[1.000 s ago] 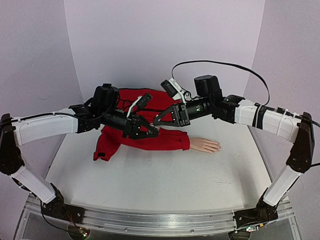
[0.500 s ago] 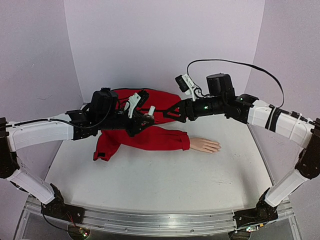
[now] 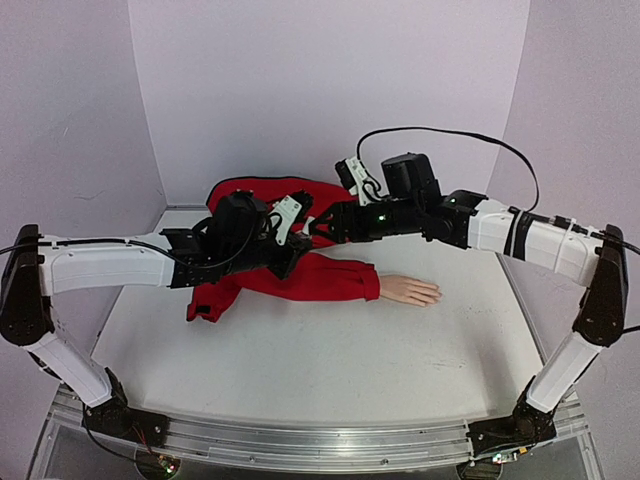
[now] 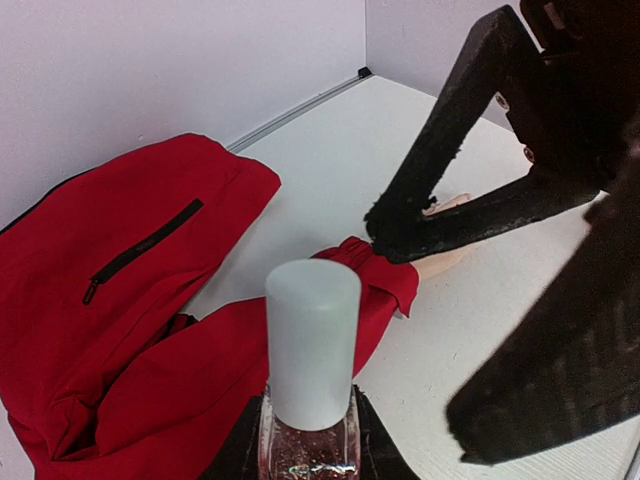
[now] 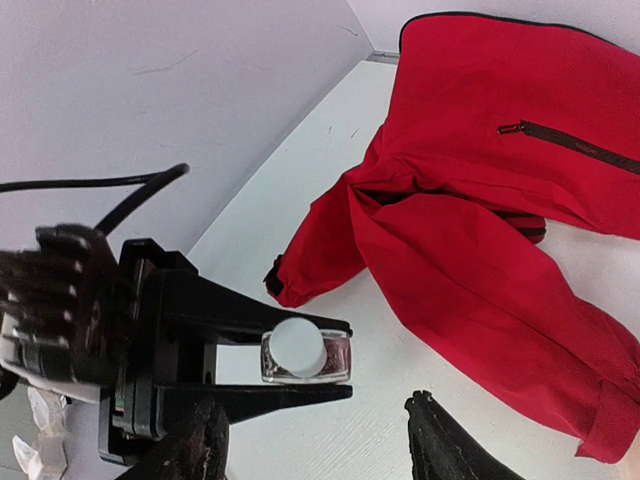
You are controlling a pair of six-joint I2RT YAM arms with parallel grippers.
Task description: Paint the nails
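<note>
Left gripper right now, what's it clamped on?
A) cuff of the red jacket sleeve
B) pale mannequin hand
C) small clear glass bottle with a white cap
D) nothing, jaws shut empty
C: in the right wrist view the left gripper has its black fingers pressed against both sides of the small clear glass bottle with a white cap.

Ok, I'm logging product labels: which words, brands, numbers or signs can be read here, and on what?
None readable.
Small clear glass bottle with white cap: no label showing.
Red fabric jacket with zip pocket: no print.
White plastic arm casings: any marking too small to tell.
</note>
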